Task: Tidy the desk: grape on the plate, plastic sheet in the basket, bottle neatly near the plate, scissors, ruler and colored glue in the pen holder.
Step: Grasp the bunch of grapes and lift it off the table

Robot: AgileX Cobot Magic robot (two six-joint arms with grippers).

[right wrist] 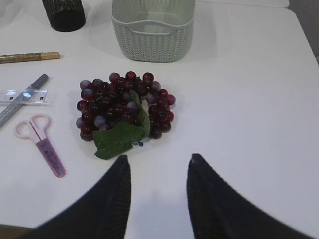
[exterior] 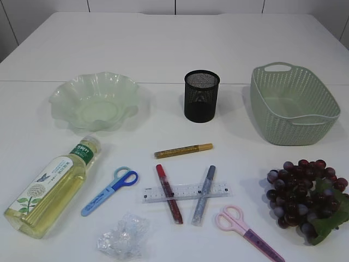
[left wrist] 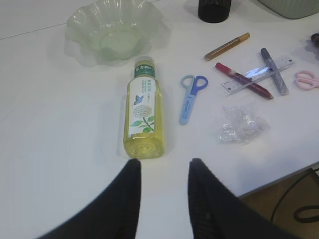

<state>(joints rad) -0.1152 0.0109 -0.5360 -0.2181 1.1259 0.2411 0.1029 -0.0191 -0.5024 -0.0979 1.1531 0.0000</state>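
Observation:
A green wavy plate (exterior: 94, 100) lies at the back left, a black mesh pen holder (exterior: 201, 95) in the middle, a green basket (exterior: 293, 103) at the right. The bottle (exterior: 53, 186) of yellow drink lies on its side. Blue scissors (exterior: 110, 190), pink scissors (exterior: 248, 231), a clear ruler (exterior: 186, 192), gold (exterior: 183, 150), red (exterior: 169, 193) and silver (exterior: 203, 195) glue pens and a crumpled plastic sheet (exterior: 122, 236) lie in front. The grape (exterior: 305, 197) sits front right. My left gripper (left wrist: 163, 163) is open just short of the bottle's (left wrist: 142, 112) base. My right gripper (right wrist: 157, 159) is open just short of the grape (right wrist: 123, 108).
The table's front edge (left wrist: 279, 175) runs close to the right of my left gripper, with cables on the floor beyond. Neither arm shows in the exterior view. The red and silver glue pens lie across the ruler.

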